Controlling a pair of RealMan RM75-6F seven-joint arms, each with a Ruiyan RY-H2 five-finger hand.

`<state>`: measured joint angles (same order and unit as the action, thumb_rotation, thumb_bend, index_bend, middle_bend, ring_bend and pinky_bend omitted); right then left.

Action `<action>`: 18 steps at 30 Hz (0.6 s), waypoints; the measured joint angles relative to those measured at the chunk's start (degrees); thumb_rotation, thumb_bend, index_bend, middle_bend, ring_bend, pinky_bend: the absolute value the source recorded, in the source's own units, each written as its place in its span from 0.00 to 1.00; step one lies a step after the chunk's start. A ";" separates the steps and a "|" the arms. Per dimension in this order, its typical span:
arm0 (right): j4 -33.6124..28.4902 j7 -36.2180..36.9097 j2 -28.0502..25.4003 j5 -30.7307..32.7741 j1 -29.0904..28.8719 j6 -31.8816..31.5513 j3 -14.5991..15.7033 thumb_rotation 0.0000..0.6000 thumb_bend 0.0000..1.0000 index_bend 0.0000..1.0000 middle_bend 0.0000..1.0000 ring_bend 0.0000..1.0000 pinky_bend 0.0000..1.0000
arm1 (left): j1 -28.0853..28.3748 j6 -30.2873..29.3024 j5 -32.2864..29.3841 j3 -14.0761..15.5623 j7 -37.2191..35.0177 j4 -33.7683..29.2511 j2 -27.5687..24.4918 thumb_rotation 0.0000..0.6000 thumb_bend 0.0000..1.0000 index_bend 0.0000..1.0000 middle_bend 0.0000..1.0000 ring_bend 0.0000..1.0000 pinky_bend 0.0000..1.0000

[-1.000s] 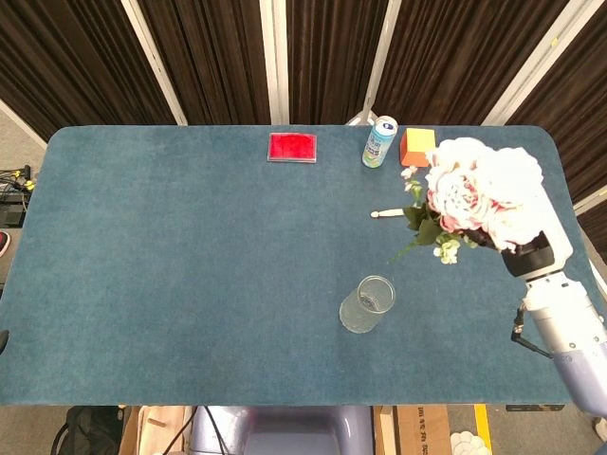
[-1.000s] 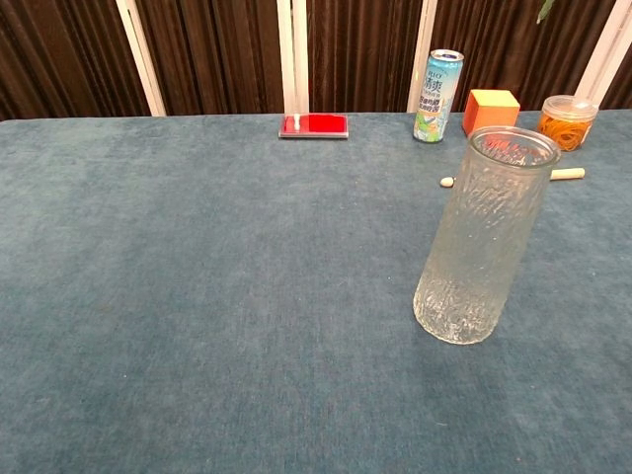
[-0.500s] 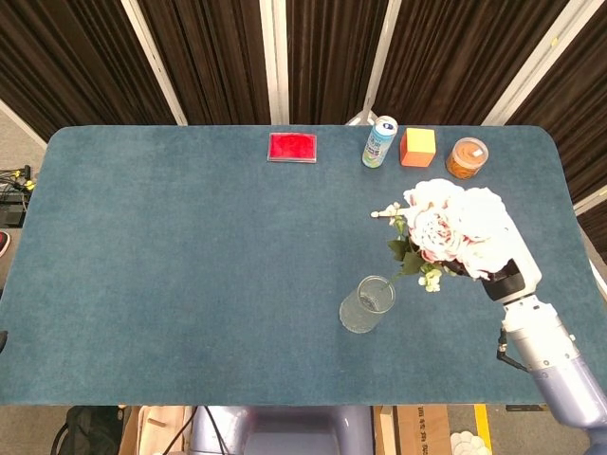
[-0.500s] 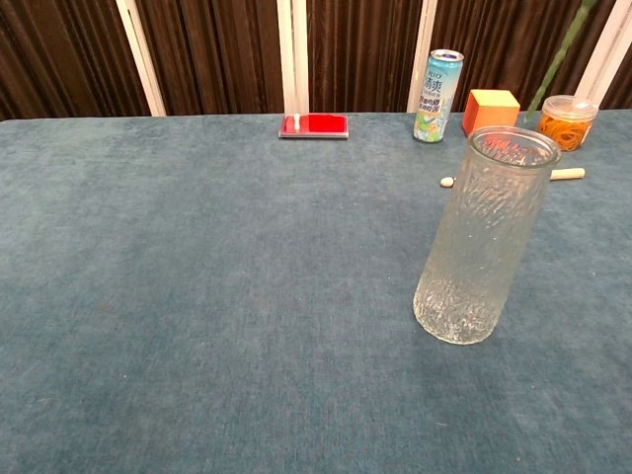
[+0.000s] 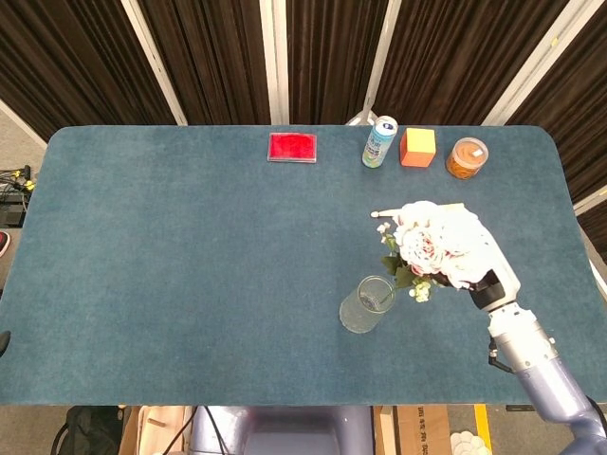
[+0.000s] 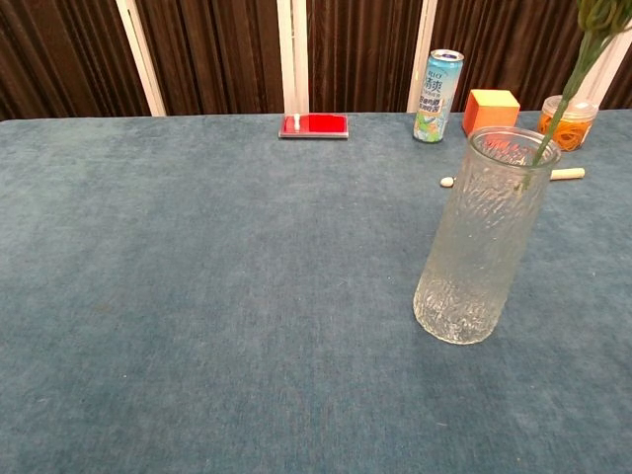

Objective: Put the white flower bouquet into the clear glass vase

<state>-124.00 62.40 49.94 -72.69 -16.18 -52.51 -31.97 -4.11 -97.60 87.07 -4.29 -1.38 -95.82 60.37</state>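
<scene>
Closer to the vase (image 5: 367, 303) than half a second back: bouquet (image 5: 436, 248) now down and left of its earlier spot, blooms just beside the vase rim on the right in the head view. Can (image 5: 379, 142), orange block (image 5: 417, 147) and jar of rubber bands (image 5: 466, 157) all uncovered along the far edge, where a second ago the blooms hid the jar. Wooden stick (image 5: 387, 214) half tucked under the flowers, both its ends showing. Red case (image 5: 292, 147) unmoved at the back, vase unmoved on the blue table (image 5: 171, 265).

Right hand (image 5: 487, 284) wrapped around the bouquet below the blooms, mostly buried under petals and leaves from above; exact lie of the fingers hard to tell. Left hand nowhere in either view.

From the chest view only: green stem (image 6: 559, 109) slanting down from the top right corner, its lower end reaching the vase (image 6: 482, 237) mouth and seen through the glass just under the rim; half a second back only a faint stem high beside the jar. No blooms and no hand in that view. From the head view only: the flowers, the grey forearm, and the vase mouth as an open ring with the leaves next to it, not yet over it
</scene>
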 measured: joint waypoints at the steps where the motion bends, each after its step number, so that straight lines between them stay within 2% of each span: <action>1: 0.37 -0.13 0.29 -0.19 -0.25 0.10 0.47 1.00 0.41 0.51 0.42 0.47 0.10 | 0.00 -0.01 0.00 -0.01 0.01 -0.01 0.01 1.00 0.35 0.14 0.00 0.00 0.06; 11: 4.58 -1.47 4.40 -4.63 -2.68 0.85 6.15 1.00 0.41 0.51 0.41 0.39 0.09 | 0.08 0.14 0.00 0.02 0.81 -0.13 0.24 1.00 0.35 0.14 0.00 0.00 0.06; 13: 5.07 -1.34 4.80 -5.58 -3.12 1.20 6.88 1.00 0.37 0.45 0.35 0.32 0.07 | 0.08 0.12 -0.02 0.00 0.93 -0.15 0.27 1.00 0.35 0.14 0.00 0.00 0.06; 18: 6.42 0.33 4.97 -9.56 -4.36 2.51 8.81 1.00 0.18 0.21 0.14 0.13 0.00 | 0.12 0.24 -0.09 0.01 1.23 -0.21 0.35 1.00 0.35 0.14 0.00 0.00 0.06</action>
<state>-117.58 62.74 54.90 -82.25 -20.54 -50.00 -23.16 -3.99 -97.36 86.98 -4.28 -0.14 -96.03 60.72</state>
